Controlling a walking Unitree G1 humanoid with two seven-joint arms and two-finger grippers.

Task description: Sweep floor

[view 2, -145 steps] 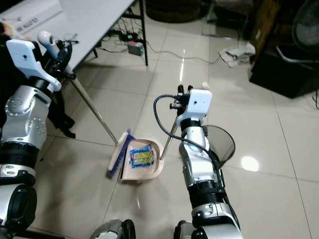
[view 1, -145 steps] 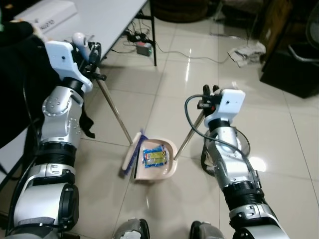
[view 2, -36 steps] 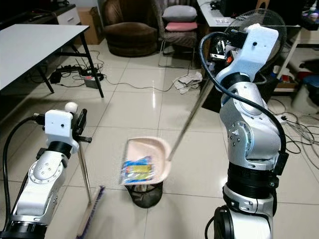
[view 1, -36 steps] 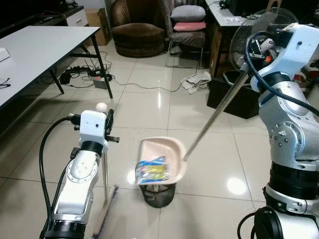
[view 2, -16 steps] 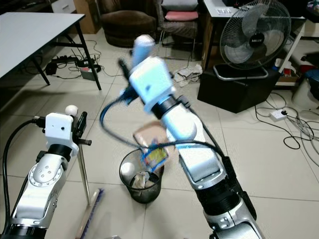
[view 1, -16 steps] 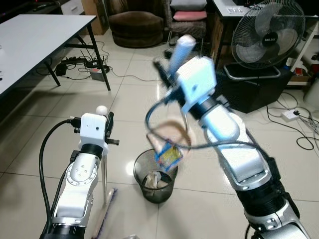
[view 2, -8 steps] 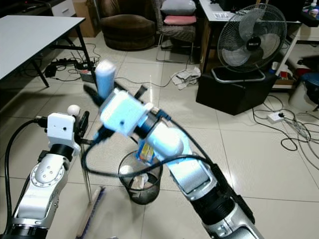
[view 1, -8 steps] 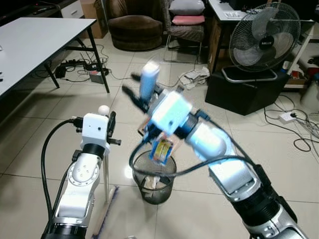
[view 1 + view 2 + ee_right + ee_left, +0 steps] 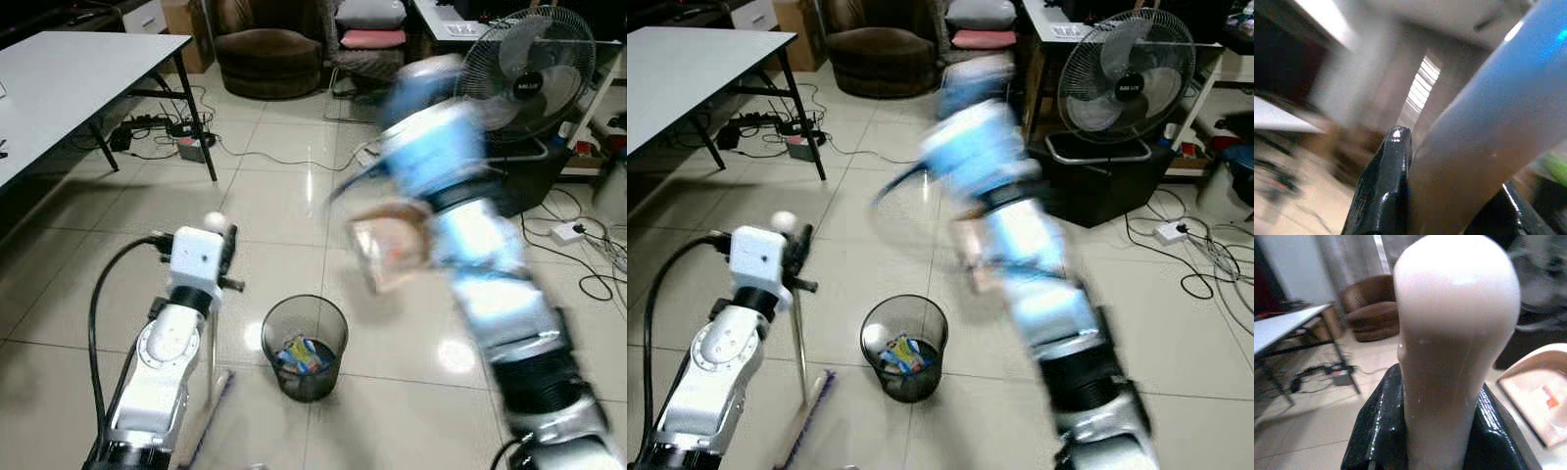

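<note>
Black mesh bin (image 9: 305, 346) standing on the tiled floor (image 9: 118, 255), between the two arms; inside it, a blue-and-yellow wrapper (image 9: 306, 353) among crumpled pale scraps. Pink dustpan (image 9: 390, 242) held up above and to the right of the bin, blurred by motion, its hollow showing no clear contents; seen again at the edge of the left wrist view, pale pink with a small orange mark.

Broom (image 9: 210, 364) upright just left of the bin: thin metal shaft, rounded cream knob at the top, blue bristles (image 9: 808, 416) resting low on the floor. Left gripper (image 9: 1442, 428) closed around the broom handle just below the knob, black fingers (image 9: 1378, 423) pressed against both sides.

Right gripper (image 9: 1449, 196) closed on a pale blue-grey handle, most likely that of the dustpan, with one black finger (image 9: 1386, 181) lying along it; right arm heavily smeared in both head views.

Behind: grey table (image 9: 69, 73), brown armchair (image 9: 260, 49), standing fan (image 9: 524, 73), cables (image 9: 578, 264) on the floor.
</note>
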